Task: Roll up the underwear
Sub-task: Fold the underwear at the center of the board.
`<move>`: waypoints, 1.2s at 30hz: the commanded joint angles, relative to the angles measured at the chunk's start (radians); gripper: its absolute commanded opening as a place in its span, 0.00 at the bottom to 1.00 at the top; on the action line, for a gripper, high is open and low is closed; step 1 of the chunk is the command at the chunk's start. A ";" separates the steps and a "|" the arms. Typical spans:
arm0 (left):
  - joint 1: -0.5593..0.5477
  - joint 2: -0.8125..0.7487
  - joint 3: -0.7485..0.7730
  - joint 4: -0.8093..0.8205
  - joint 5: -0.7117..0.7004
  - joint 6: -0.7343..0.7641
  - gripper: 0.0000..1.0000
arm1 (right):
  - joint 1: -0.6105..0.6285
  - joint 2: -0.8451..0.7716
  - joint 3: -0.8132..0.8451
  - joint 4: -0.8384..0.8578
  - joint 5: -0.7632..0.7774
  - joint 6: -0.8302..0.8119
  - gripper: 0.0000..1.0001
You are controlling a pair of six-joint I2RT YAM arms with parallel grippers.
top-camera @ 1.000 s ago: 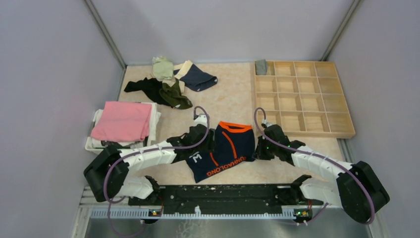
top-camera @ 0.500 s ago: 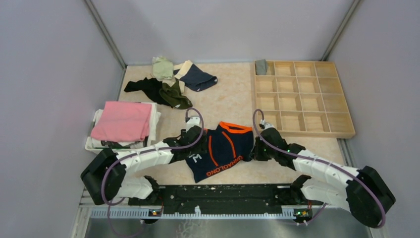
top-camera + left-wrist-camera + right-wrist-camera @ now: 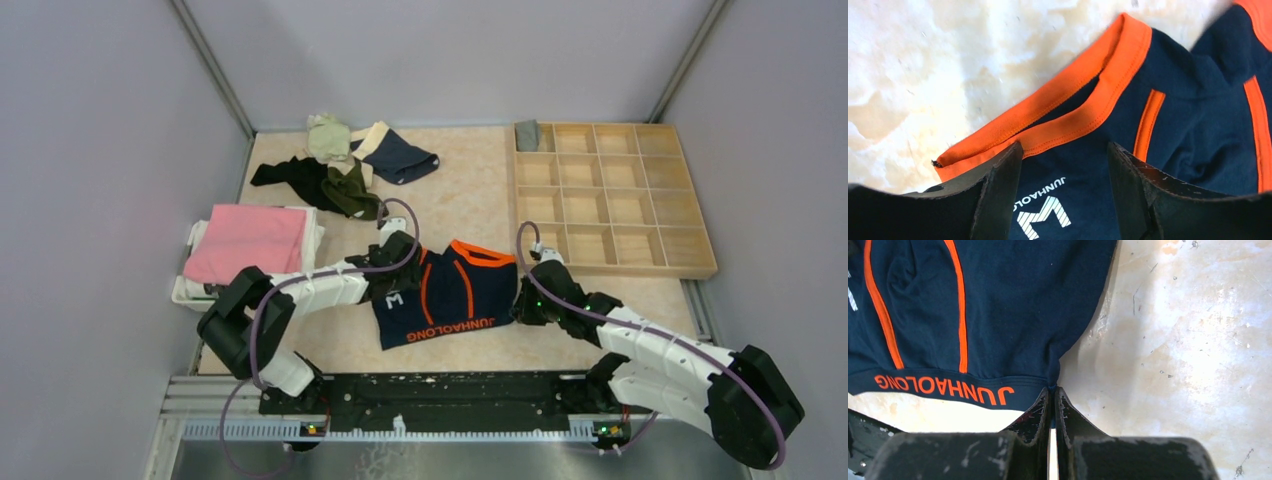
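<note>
Since a second ago the left arm [image 3: 310, 290] has swung in toward the middle, and the navy underwear [image 3: 450, 292] has turned with it: the lettered waistband [image 3: 943, 386], steeply slanted before, now runs closer to level along the near side, and the cloth lies flatter on the table [image 3: 470, 205]. The right arm [image 3: 640, 335] reaches in from the right, its jaws pressed together on the waistband's right corner, the fabric drawn to a point at their tips. The left jaws stand wide and hold nothing, poised over the left side of the garment by the white logo [image 3: 1040, 217], with an orange-edged opening [image 3: 1068, 117] just beyond them. Spread like this, the piece looks nearly ready for rolling, which has not begun. Farther off, the folded pink cloth [image 3: 245, 243] sits at the left, more underwear [image 3: 345, 170] lies heaped near the back wall, and the wooden tray [image 3: 690, 265] holds one grey roll [image 3: 527, 133] in its far-left compartment.
</note>
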 commanded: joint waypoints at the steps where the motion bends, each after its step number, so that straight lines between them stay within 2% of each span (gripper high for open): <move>1: 0.077 0.097 0.056 -0.052 0.000 0.049 0.71 | 0.006 0.005 0.001 0.016 0.007 0.003 0.02; 7: 0.164 0.170 0.176 -0.120 -0.082 0.089 0.72 | 0.007 0.019 -0.001 0.006 -0.031 -0.010 0.07; 9: 0.183 0.184 0.193 -0.121 -0.084 0.097 0.72 | 0.006 0.014 -0.005 0.003 -0.041 -0.009 0.13; 11: 0.193 0.187 0.202 -0.112 -0.072 0.112 0.73 | 0.006 -0.001 -0.008 -0.002 -0.040 -0.001 0.26; 15: 0.193 0.127 0.191 -0.054 0.016 0.173 0.73 | 0.006 -0.050 0.014 -0.028 0.025 0.001 0.40; 21: 0.192 -0.038 0.123 0.010 0.162 0.198 0.74 | -0.047 -0.026 0.079 0.010 0.027 -0.031 0.50; 28: 0.191 -0.286 -0.025 0.055 0.212 0.155 0.77 | -0.160 0.137 0.196 0.093 -0.046 -0.102 0.53; 36: 0.193 -0.461 -0.104 0.028 0.178 0.117 0.82 | -0.168 0.410 0.402 0.065 -0.001 -0.217 0.52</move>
